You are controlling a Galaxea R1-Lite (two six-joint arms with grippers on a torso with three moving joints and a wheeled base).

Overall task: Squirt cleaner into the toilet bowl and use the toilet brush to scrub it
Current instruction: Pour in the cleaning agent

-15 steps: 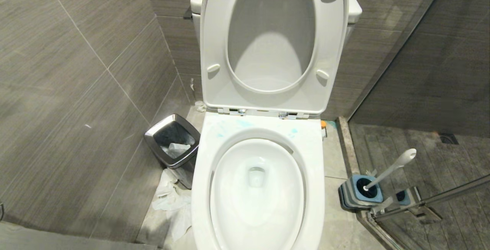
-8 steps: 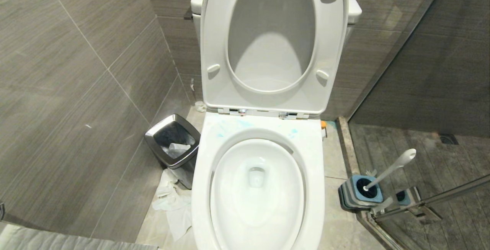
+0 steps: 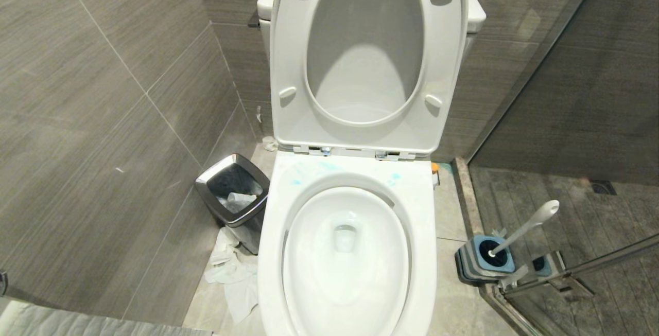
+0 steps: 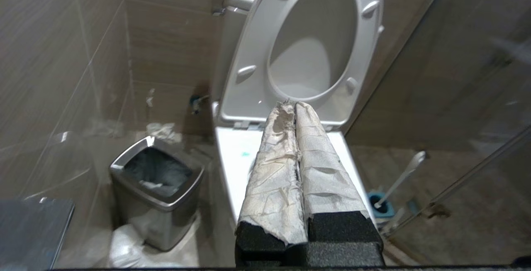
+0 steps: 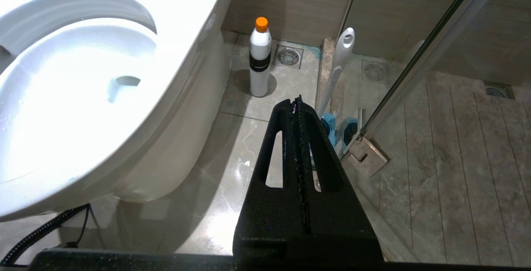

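Toilet bowl (image 3: 346, 253) dead centre in head view, seat and lid (image 3: 360, 58) propped up at 12 o'clock. Basin looks clean white, water sitting in the trap, no blue pooled inside that I can see. A few turquoise smears on the rear rim deck (image 3: 309, 169), just below the hinges. Can't tell whether they are fresh cleaner or old residue.

Cleaner (image 5: 260, 57) stands upright on the floor beside the bowl's right flank, orange cap on; in head view only its cap pokes out at roughly 2 o'clock from the basin. Nothing is touching it.

Toilet brush (image 3: 522, 230) sits in its blue-and-grey holder (image 3: 484, 261) on the floor at about 3 o'clock from the bowl, handle leaning up and away, by the glass shower door hinge. Also untouched.

Left gripper (image 4: 295, 105): clenched, tape-wrapped fingers pressed together, empty, up in the air and aimed at the raised seat. Right gripper (image 5: 297, 101): clenched, empty, low beside the bowl with bottle and brush ahead of it.

Judgement: effectively at the start, or fully finished and reset; the pictures don't separate the two. With both tools parked and no hold on anything, I read it as squirt not done and scrub not done. First step left: grab the bottle.

Outer stuff: chrome-rimmed bin (image 3: 231, 192) at 9 o'clock, crumpled tissue (image 3: 231, 274) on the floor below it.
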